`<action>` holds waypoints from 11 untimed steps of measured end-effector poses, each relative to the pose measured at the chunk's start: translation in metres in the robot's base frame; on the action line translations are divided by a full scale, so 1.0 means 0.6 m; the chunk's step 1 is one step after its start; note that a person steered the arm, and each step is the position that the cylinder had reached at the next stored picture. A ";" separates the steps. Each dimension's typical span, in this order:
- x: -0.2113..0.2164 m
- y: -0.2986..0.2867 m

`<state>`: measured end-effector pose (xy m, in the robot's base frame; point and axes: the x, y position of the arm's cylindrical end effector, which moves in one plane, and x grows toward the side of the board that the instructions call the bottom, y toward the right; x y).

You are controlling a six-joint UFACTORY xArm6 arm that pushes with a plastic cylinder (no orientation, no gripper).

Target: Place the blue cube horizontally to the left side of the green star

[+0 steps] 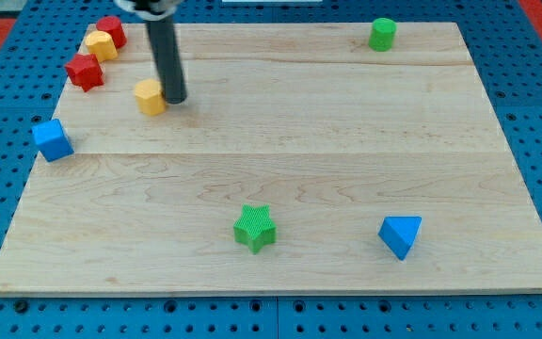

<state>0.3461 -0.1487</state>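
The blue cube (pixel 53 139) sits at the left edge of the wooden board (pixel 346 141). The green star (pixel 255 229) lies near the view's bottom, a little left of centre, far right of and below the cube. My tip (pixel 174 98) is at the upper left, touching or nearly touching the right side of a yellow block (pixel 150 96). The tip is well above and right of the blue cube.
A red star-like block (pixel 85 72), a yellow block (pixel 100 44) and a red block (pixel 112 30) cluster at the top left. A green cylinder (pixel 382 34) stands at the top right. A blue triangular block (pixel 401 234) lies at the bottom right.
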 end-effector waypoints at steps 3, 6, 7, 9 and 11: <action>-0.012 -0.111; -0.133 0.092; -0.133 0.114; -0.090 -0.021; 0.198 0.001</action>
<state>0.4649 -0.1481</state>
